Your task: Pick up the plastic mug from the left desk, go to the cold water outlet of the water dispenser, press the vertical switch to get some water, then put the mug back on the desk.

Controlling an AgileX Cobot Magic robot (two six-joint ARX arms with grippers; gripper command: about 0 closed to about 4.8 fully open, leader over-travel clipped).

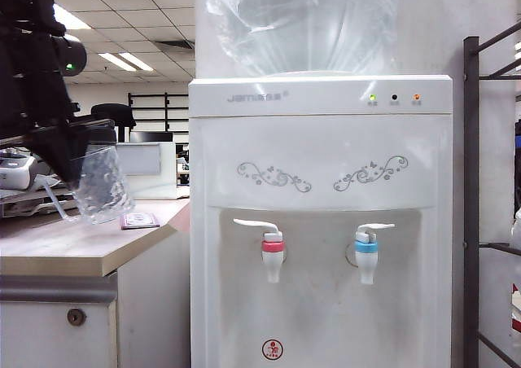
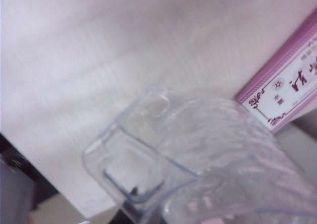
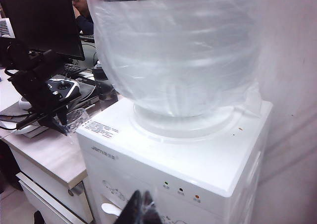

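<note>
We hold the plastic mug (image 1: 99,187) in our left pincer (image 1: 77,152), squeezed shut on its rim. The mug hangs tilted just above the left worktop (image 1: 61,242), near its right end and left of the water dispenser (image 1: 321,221). Its thin clear handle pokes out to the left. We think it is tilted only because our wrist is turned, and since it looks empty, nothing can spill. In the left wrist view we look straight down past the handle (image 2: 131,172) at the beige top below.

A small pink card (image 1: 139,220) lies flat on the worktop, just right of the mug. It has dark writing, but it is too blurry for us to read.

The dispenser says "Jami" (image 1: 252,96) in grey near its top, with more tiny signs after it that we cannot make out. Three little lights sit at the top right. Below are two taps. The cold water outlet (image 1: 366,254) has a blue ring and is the right one, with its vertical switch (image 1: 374,229) on top. The red tap (image 1: 273,254) is on the left. We must pass that one to get cold water.

Our right pincer (image 3: 141,209) waits high by the big water bottle (image 3: 178,50), far from the taps. It looks pressed shut and holds nothing.
</note>
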